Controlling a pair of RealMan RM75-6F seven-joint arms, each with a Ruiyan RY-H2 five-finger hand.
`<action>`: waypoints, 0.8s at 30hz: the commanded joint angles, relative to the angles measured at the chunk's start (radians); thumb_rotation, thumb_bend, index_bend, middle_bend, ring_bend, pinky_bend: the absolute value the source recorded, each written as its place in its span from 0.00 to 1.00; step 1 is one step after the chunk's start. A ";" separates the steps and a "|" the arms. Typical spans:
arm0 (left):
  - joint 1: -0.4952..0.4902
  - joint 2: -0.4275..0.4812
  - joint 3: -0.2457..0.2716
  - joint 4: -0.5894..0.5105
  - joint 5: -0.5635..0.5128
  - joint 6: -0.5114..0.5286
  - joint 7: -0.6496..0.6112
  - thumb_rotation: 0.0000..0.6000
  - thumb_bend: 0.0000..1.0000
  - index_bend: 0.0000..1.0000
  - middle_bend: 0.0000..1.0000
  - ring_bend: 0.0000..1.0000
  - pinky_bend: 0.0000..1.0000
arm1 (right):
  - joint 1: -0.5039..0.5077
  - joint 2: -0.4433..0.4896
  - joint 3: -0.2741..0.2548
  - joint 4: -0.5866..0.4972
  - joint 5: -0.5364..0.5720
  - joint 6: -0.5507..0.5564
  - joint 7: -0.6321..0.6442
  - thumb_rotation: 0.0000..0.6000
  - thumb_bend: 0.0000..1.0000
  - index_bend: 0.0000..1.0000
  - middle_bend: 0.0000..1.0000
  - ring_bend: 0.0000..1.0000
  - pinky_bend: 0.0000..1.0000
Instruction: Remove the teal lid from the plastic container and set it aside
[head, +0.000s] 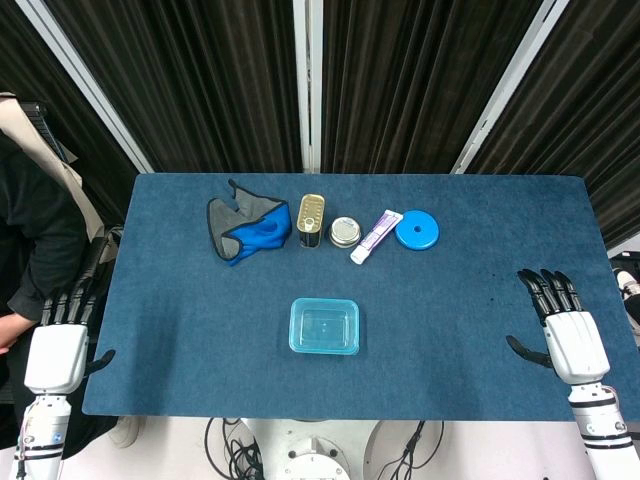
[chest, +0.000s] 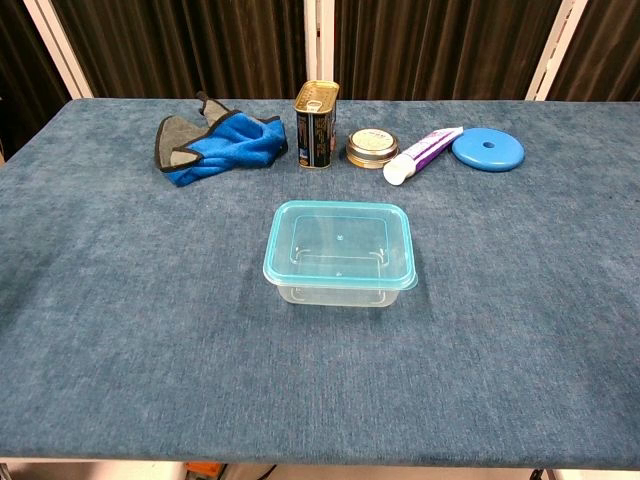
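The plastic container (chest: 340, 255) sits on the blue table (chest: 120, 330), near the middle and towards the front edge, with the teal lid (chest: 338, 243) closed on top of it. Beyond the container, along the far side, lie a blue and grey glove (chest: 215, 147), an upright tin can (chest: 316, 124), a small round tin (chest: 371, 147), a purple and white tube (chest: 422, 154) and a blue disc (chest: 488, 150), running left to right. The left hand (head: 58, 345) hangs off the table's left front corner, well apart from the container, fingers spread and holding nothing. The right hand (head: 568, 333) rests over the right edge, also well apart from the container, fingers apart and empty.
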 joint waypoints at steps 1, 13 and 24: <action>-0.007 0.001 0.001 -0.010 -0.005 -0.017 -0.008 1.00 0.00 0.10 0.01 0.00 0.00 | 0.008 -0.005 0.004 0.003 0.004 -0.015 0.006 1.00 0.09 0.00 0.09 0.00 0.00; -0.072 0.010 -0.009 -0.037 0.039 -0.085 -0.017 1.00 0.00 0.10 0.01 0.00 0.00 | 0.027 -0.014 0.019 0.008 0.001 -0.032 -0.001 1.00 0.10 0.00 0.08 0.00 0.00; -0.361 -0.049 -0.057 -0.061 0.099 -0.445 -0.131 1.00 0.00 0.10 0.01 0.00 0.00 | 0.071 0.020 0.028 -0.032 -0.066 -0.044 -0.002 1.00 0.11 0.00 0.08 0.00 0.00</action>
